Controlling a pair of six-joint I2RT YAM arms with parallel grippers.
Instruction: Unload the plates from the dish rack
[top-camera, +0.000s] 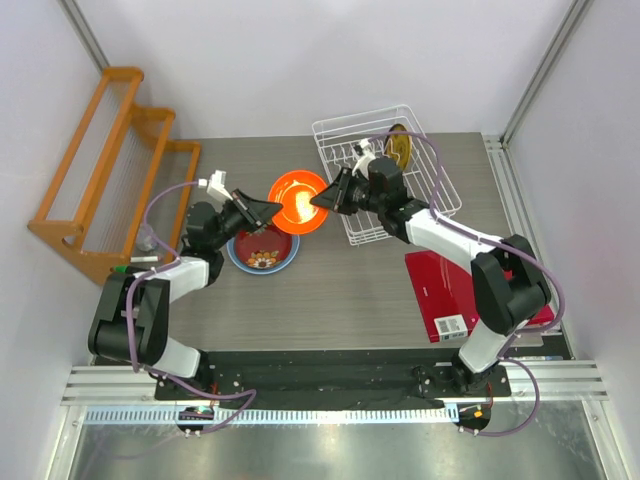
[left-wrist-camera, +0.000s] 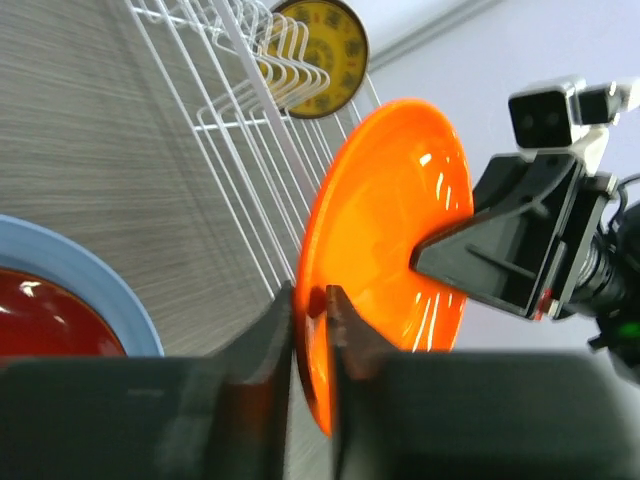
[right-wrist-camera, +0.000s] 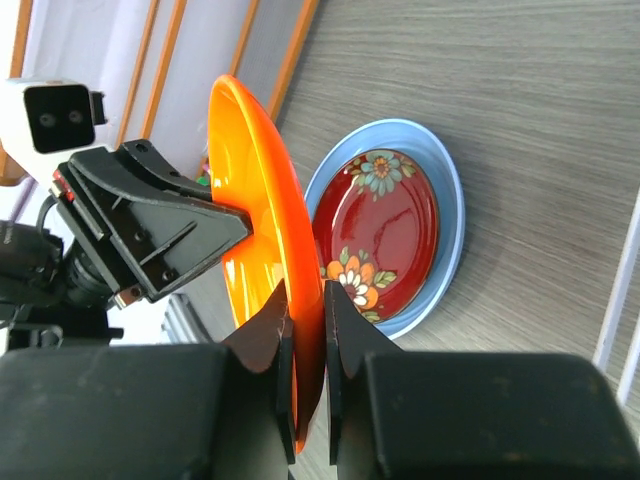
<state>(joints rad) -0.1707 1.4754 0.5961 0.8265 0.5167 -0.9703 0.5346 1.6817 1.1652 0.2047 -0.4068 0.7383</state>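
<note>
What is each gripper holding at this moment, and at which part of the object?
Both hold the orange plate by its rim: the left gripper pinches one edge, the right gripper the opposite edge.

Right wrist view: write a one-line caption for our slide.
Right gripper and left gripper pinch the orange plate; red plate sits on blue plate.

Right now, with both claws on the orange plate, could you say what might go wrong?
The left claw and right claw both pinch the plain round orange plate at opposite rims; pulling apart could strain or crack it.
If one releases, the remaining thin rim grip may slip, dropping it toward the dark red floral plate.
</note>
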